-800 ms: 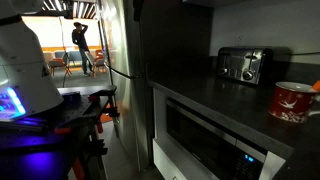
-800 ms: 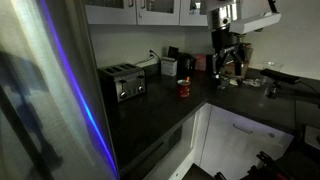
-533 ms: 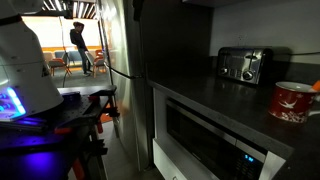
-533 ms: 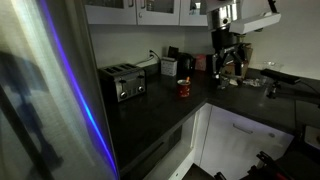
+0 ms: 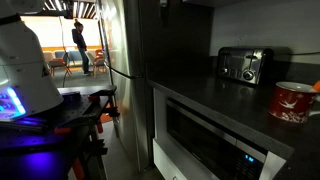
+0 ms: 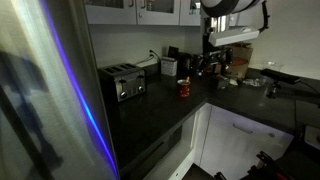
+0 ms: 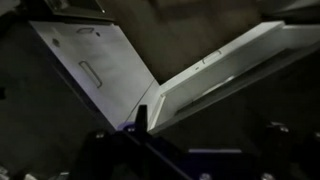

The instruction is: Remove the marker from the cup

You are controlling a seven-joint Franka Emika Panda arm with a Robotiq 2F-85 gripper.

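Hovering over the worktop [image 6: 165, 110], apart from the cup [image 6: 184, 88], our hand [image 6: 213, 68] is blurred; it is wide open.

dim kitchen: dark counter [image 6: 165, 112], white cabinets [image 6: 130, 10] at twelve o'clock, steel fridge [image 6: 40, 100] at nine, sunlit doorway [image 5: 62, 45] at ten.

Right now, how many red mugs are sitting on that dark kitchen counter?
1. The cup stands on the counter, apart from the toaster, and it shows in both exterior views. The dim clutter by the back wall could hide another.
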